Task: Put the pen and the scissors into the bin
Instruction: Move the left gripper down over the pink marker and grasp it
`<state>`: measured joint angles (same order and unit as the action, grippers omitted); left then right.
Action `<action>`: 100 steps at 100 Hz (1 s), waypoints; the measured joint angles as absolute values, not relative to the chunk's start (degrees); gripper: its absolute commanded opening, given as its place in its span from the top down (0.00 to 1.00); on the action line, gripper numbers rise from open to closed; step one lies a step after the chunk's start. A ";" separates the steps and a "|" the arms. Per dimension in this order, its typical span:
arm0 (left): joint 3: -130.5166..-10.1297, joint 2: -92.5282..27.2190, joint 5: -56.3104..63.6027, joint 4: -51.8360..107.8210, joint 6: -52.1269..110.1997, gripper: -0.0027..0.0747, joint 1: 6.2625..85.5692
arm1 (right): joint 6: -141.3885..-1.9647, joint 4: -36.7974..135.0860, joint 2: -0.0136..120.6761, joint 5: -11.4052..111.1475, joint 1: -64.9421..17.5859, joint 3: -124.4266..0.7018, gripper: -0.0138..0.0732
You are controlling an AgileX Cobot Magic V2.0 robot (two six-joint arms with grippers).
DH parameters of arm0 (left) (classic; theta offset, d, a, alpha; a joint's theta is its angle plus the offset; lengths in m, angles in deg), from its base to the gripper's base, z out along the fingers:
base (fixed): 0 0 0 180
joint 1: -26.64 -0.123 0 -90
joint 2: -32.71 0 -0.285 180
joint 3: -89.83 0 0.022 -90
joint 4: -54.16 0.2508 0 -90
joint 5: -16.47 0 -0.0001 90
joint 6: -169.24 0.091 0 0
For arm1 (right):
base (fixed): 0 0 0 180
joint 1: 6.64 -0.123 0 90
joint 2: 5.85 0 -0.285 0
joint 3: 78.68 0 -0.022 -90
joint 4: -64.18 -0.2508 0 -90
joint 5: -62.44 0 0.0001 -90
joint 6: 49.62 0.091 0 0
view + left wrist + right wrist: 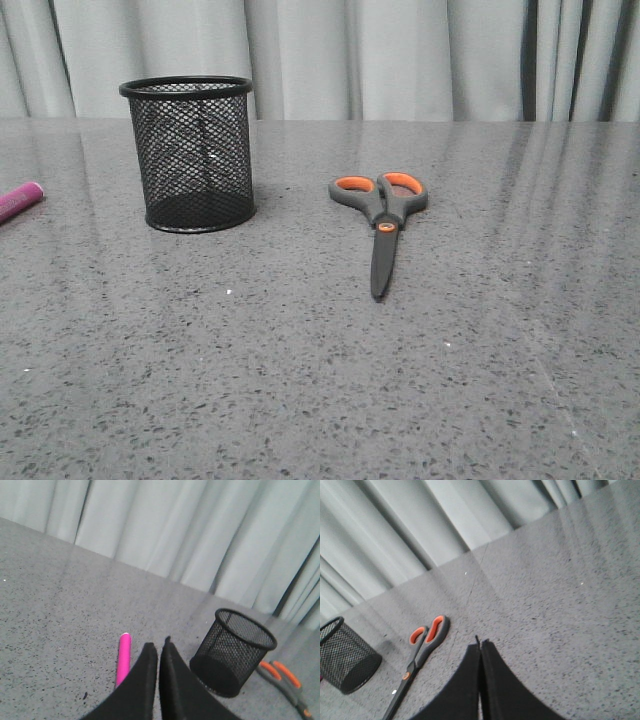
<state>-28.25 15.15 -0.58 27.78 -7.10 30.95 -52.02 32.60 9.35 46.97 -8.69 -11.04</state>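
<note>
1. our left gripper [158,650] has its fingers pressed together with nothing between them, held above the table [320,380]; the pen [123,659] lies flat just beside the fingertips, untouched.
2. our right gripper [480,647] is likewise closed up and empty, off the surface; the scissors [417,657] lie flat a little way off from it, blades closed.
3. in the front view neither arm shows. the bin [190,155] stands upright left of centre and looks empty; the scissors [380,215] lie apart on its right, handles toward the curtain [400,55]; the pen [18,200] is at the far left edge, half cut off.
4. our judgement: nothing is in the bin yet, so this is the very start, pre-grasp.
5. next move as we see it: spread the left fingers, drop over the pen's middle, close across its width, lift, then tip it upright over the rim. the scissors would be the right arm's job.
</note>
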 measured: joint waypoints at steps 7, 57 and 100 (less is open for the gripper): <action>-32.94 10.24 -5.03 31.38 -7.10 0.99 30.95 | -53.08 32.60 14.39 43.95 -8.69 -14.87 0.92; -51.27 -16.28 -22.39 35.10 -4.81 0.99 30.95 | -60.80 32.70 42.71 29.67 -8.69 -34.74 0.84; -51.53 -21.86 -22.39 32.39 1.62 0.53 30.95 | -62.06 32.70 45.16 29.20 -8.69 -35.85 0.39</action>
<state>-51.53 -21.86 -22.39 32.39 1.62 30.95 -62.06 32.70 45.16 29.20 -8.69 -35.85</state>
